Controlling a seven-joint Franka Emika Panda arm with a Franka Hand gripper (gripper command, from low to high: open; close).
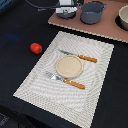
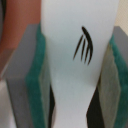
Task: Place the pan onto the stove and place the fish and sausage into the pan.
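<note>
Filling the wrist view, the fish (image 2: pixel 75 65) stands clamped between the green-padded jaws, its long axis running along the fingers (image 2: pixel 37 85), a white flat piece with black fin strokes. In the exterior view the gripper (image 1: pixel 67 11) hangs over the stove (image 1: pixel 107 30), just beside the pot (image 1: pixel 92 12); the pan itself is beneath the gripper. The tomato (image 1: pixel 36 48) lies on the dark surface, well apart from the stove.

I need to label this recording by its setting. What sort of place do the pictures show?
Probably a play kitchen laid out on a dark tabletop. A stove board carries a grey pot, and a striped placemat holds a plate between a knife and fork.
</note>
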